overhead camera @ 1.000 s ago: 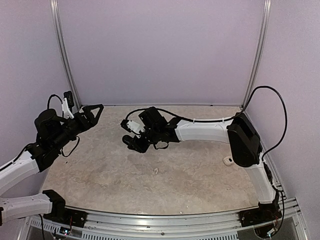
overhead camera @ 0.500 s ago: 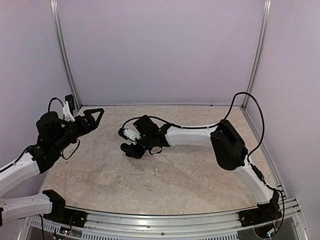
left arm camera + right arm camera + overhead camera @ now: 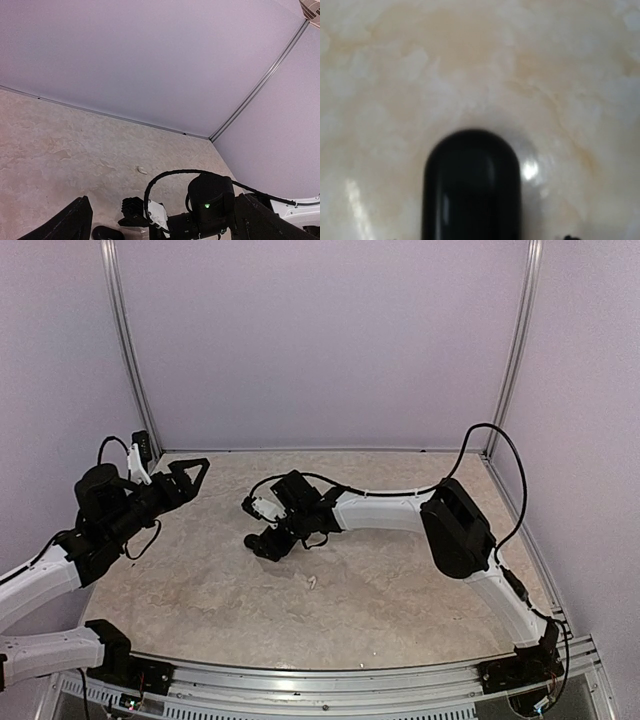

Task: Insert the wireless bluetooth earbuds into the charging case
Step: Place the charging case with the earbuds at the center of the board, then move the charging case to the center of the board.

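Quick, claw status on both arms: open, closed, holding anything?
Left claw: open, holding nothing.
Right claw: open; it is down over a glossy black object.

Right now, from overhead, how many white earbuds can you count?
1. The white earbud lies alone, nearer the camera than the right gripper; more may be hidden.

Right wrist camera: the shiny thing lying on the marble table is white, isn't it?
No. The shiny thing is black, not white; it does lie on the marble table, as the right wrist view shows.
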Available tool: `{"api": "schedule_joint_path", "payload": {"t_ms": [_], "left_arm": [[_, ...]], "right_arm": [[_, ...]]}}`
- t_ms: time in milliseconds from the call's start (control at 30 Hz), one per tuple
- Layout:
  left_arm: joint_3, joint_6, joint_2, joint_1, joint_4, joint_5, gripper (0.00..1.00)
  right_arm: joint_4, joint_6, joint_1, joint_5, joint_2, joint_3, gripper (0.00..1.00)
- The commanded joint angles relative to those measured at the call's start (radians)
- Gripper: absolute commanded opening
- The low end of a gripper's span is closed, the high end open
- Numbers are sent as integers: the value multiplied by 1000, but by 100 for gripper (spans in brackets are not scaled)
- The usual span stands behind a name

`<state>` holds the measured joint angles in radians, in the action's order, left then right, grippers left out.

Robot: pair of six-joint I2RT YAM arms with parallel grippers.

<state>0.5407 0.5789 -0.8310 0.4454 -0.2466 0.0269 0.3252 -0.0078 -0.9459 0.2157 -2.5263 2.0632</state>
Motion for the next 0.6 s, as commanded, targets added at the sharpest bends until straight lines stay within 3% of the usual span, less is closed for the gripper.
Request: {"api": "schedule_joint_path", "payload": {"t_ms": [0,267,333,367,567], "left_arm": [[-2,-8,-19,-6,-48,29,99],[2,-21,-74,2,-100,60,99],[2,-30,-84,11,-109,56,99],[4,-35,-89,15,-113,52,99],[5,-42,-122,32,-144,45,99]], "right_arm": [[-34,6,20,-2,158,-80,72],[-149,-8,40,-165,545,-448,83],[-182,-2,51,-205,661,-560,97],[-193,4,58,-226,715,-615,99],[-131,162,113,-378,997,-843,99]]}}
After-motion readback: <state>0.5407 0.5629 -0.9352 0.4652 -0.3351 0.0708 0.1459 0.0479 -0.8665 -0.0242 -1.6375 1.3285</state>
